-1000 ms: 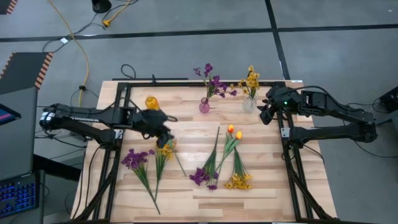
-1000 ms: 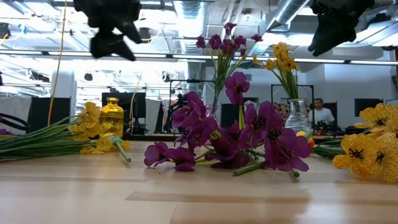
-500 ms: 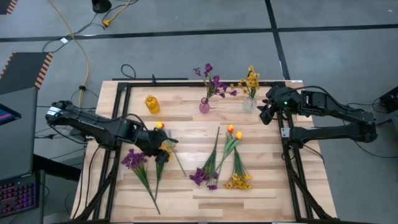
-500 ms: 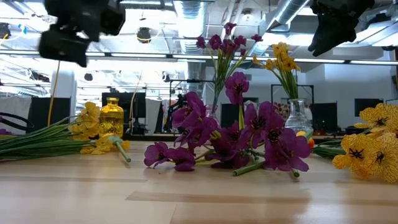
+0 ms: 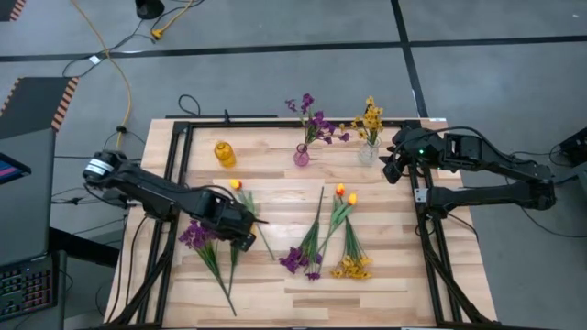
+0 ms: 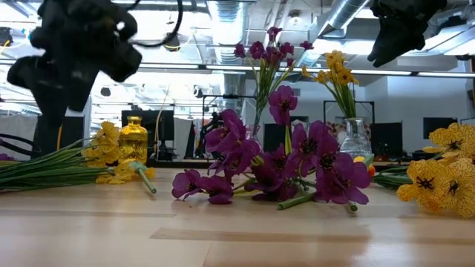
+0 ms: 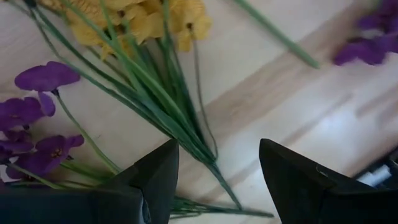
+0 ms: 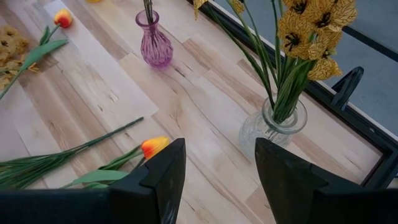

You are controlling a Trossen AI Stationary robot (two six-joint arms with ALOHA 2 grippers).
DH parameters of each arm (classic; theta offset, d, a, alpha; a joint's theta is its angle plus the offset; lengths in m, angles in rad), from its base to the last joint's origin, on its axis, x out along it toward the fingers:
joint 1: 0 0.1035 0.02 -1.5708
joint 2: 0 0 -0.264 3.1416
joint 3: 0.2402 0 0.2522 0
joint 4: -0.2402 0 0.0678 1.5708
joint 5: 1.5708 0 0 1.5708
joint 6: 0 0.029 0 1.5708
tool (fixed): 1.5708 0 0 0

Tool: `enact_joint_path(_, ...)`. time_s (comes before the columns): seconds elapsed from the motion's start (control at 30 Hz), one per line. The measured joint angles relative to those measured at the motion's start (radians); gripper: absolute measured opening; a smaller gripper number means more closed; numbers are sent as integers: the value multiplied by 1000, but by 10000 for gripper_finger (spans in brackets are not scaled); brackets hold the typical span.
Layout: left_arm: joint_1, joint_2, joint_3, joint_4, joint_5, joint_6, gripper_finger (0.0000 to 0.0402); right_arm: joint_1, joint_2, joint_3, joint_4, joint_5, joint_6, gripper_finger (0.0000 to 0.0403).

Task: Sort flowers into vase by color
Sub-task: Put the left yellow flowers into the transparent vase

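Note:
My left gripper [image 5: 245, 236] is open and low over the table's left part. In the left wrist view its fingers stand over the green stems [image 7: 168, 106] of a yellow sprig [image 7: 143, 22] lying flat, apart from them. A purple sprig [image 5: 195, 236] lies beside it, also in the left wrist view [image 7: 31, 112]. An orange tulip [image 5: 236, 184] lies just beyond. My right gripper [image 5: 390, 167] is open and empty, raised near a clear vase [image 8: 272, 127] holding yellow flowers. A purple vase [image 5: 301, 155] holds purple flowers.
An amber vase [image 5: 225, 152] stands at the far left. Two tulips [image 5: 345, 194], a purple sprig [image 5: 294, 261] and a yellow sprig [image 5: 351, 268] lie in the table's middle. A black frame [image 5: 174, 165] runs along the table's left, far and right sides.
My left gripper has gone from beside the amber vase toward the table's near edge and down, and now stands over the yellow sprig's stems. The orange tulip it covered shows again. No flower has moved.

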Motion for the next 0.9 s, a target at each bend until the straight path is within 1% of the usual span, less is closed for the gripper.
enact_joint_path(0.43, 0, 139, 0, -28, -8, -52, 207, 0, 0, 0, 0, -3, 0, 218)
enact_joint_path(0.7, 0, 201, 0, -15, -63, -52, 189, 0, 0, 0, 0, -2, 0, 218)
enact_joint_path(0.9, 0, 219, 0, -7, -125, -52, 185, 0, 0, 0, 0, -3, 0, 218)
